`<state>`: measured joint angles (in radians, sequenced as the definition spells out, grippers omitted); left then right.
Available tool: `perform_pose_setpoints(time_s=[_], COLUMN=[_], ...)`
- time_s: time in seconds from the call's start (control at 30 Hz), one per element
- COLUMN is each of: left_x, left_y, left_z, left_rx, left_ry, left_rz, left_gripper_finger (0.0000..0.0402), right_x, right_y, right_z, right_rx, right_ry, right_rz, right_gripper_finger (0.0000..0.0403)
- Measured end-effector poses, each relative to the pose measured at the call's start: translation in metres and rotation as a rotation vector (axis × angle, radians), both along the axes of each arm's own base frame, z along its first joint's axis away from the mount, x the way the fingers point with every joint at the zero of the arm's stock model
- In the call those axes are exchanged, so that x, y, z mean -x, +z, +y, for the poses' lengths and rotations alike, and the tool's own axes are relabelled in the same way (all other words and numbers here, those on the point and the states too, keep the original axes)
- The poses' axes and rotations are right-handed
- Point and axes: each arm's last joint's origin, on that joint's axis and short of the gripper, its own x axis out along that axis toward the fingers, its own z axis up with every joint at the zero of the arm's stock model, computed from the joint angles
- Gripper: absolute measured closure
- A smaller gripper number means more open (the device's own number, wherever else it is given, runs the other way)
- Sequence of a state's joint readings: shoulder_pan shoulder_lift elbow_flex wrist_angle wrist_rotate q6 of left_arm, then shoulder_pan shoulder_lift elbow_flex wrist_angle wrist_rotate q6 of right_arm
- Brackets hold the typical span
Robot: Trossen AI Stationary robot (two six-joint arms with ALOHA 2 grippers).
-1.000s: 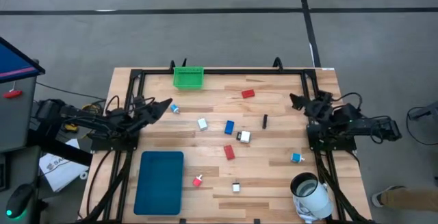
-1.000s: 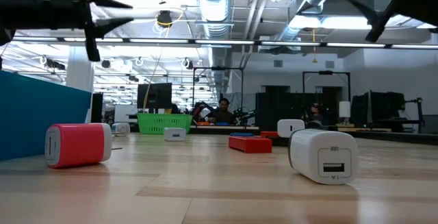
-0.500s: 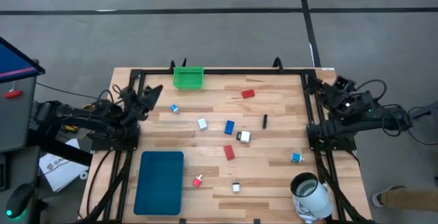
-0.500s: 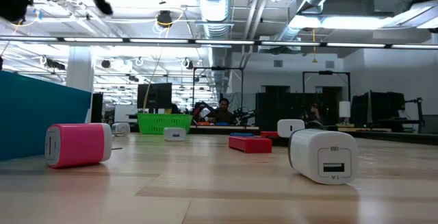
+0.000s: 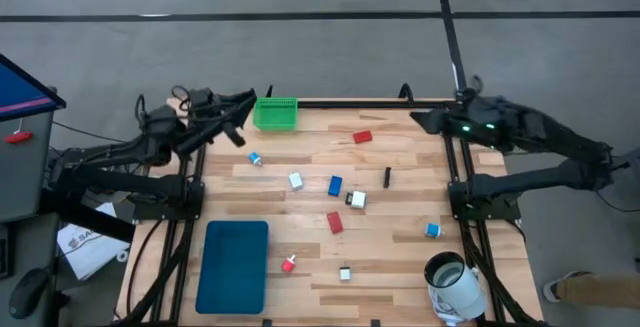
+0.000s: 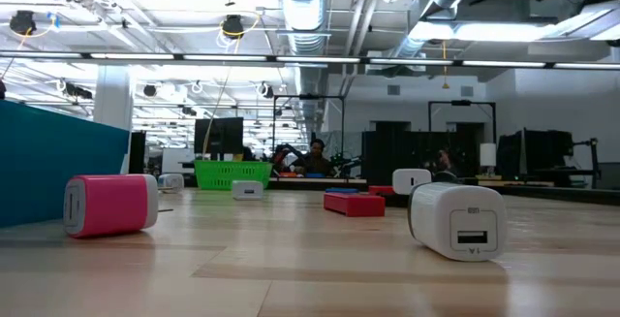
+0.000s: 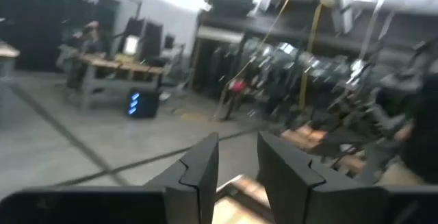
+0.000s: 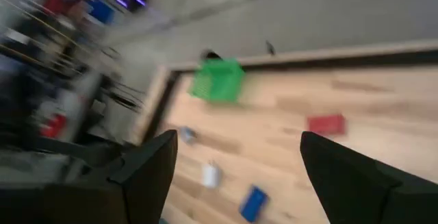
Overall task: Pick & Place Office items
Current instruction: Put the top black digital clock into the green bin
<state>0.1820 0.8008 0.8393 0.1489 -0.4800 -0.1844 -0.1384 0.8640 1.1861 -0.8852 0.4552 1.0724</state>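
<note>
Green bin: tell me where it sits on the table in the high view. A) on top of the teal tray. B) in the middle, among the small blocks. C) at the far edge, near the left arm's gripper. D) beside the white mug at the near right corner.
C: the green bin stands against the table's far rail, just beside the left gripper, well apart from the teal tray and the white mug.

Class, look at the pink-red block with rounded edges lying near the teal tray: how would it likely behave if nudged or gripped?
The pink-red block looks rigid and smooth, so it may slip in a pinch. Its rounded edges suggest it could rock or roll when nudged. It lies on its side on the table, so tipping seems unlikely.
</note>
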Motion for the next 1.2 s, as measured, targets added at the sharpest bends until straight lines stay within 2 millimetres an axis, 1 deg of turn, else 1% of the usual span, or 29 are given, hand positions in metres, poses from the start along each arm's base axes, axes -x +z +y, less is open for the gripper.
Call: perform_pose_setpoints(time_s=[0.1,0.27,0.33,0.43,0.5,0.63,0.83,0.9,1.03,1.2], left_x=[0.0,0.003,0.005,0.006,0.006,0.005,0.005,0.005,0.005,0.005], left_y=[0.003,-0.002,-0.007,-0.014,-0.019,-0.024,-0.024,-0.024,-0.024,-0.025], left_z=[0.005,0.005,0.003,0.001,-0.001,-0.003,-0.003,-0.003,-0.003,-0.004], left_rx=[0.031,0.116,0.149,0.192,0.219,0.243,0.242,0.24,0.239,0.239], left_ry=[0.029,0.03,0.019,0.01,0.006,-0.005,-0.008,-0.007,-0.006,-0.017], left_rz=[0.088,0.211,0.249,0.303,0.338,0.374,0.378,0.38,0.381,0.383], left_gripper_finger=[0.0302,0.0302,0.0302,0.0302,0.0302,0.0302,0.0302,0.0302,0.0302,0.0302], right_x=[-0.021,-0.05,-0.057,-0.07,-0.078,-0.088,-0.1,-0.101,-0.102,-0.109], right_y=[-0.011,-0.048,-0.062,-0.08,-0.094,-0.126,-0.162,-0.171,-0.185,-0.201], right_z=[-0.003,-0.007,-0.006,-0.004,-0.004,-0.003,-0.003,-0.003,-0.001,0.004], right_rx=[-0.064,-0.223,-0.273,-0.308,-0.341,-0.409,-0.487,-0.509,-0.53,-0.562], right_ry=[-0.004,-0.078,-0.1,-0.121,-0.136,-0.179,-0.168,-0.177,-0.201,-0.176], right_rz=[0.079,0.344,0.455,0.57,0.619,0.71,0.665,0.662,0.703,0.692], right_gripper_finger=[0.0101,0.0101,0.0101,0.0101,0.0101,0.0101,0.0101,0.0101,0.0101,0.0101])
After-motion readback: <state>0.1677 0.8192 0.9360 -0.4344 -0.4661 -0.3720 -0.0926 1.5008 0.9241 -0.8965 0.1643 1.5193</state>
